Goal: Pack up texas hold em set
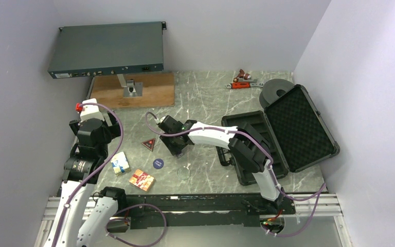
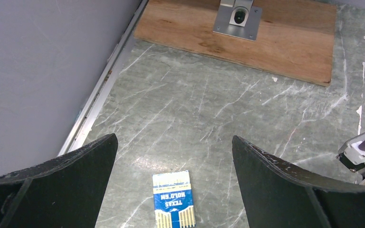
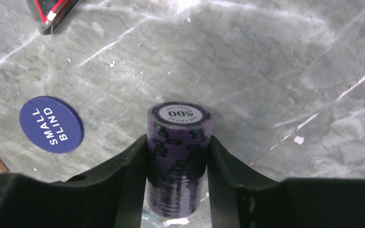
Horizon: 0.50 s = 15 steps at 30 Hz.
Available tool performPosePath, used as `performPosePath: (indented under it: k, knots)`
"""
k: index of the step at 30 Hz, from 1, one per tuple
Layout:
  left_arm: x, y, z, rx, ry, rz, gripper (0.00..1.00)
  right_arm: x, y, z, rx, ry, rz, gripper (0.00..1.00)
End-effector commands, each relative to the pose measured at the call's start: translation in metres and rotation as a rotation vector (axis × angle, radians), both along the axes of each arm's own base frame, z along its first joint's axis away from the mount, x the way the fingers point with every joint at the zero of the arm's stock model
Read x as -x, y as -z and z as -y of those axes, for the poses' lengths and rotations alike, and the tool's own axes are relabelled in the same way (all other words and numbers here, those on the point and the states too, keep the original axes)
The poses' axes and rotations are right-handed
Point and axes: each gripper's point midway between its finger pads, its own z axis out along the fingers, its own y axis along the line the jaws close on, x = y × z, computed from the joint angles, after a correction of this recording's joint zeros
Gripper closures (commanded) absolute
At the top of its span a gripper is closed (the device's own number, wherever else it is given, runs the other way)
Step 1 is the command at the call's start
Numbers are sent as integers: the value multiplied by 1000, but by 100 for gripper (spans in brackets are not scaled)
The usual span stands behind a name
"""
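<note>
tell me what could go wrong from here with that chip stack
1. The right claw pinches the purple chip stack only by its sides; loose chips may slip out and scatter on the way to the case.
2. The blue disc and clear disc lie close by; a low swing could knock them.

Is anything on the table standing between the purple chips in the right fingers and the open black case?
Nothing visible does. The purple chip stack is clamped between the right fingers; the marble between it and the open case looks bare, though the arm's own forearm hides part of it. The clear disc lies off that path.
</note>
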Motion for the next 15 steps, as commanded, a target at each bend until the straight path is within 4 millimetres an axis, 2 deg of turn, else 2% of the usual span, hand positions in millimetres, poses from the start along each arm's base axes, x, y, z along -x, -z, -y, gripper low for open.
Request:
performPosePath:
  k: [1, 2, 6, 10, 15]
  knots:
    - [-1, -17, 0, 9, -4, 50, 3, -4, -13, -8, -16, -1, 24, 69]
    - [-1, -17, -1, 7, -3, 50, 3, -3, -13, -9, -18, -5, 20, 75]
    - [-1, -17, 0, 8, -2, 49, 3, -2, -24, -12, -43, -28, 24, 89]
    - [-1, -17, 0, 8, -1, 49, 3, -2, -44, -16, -65, -85, 49, 99]
    - [-2, -17, 1, 10, 3, 51, 3, -7, -66, -12, -61, -128, 109, 100]
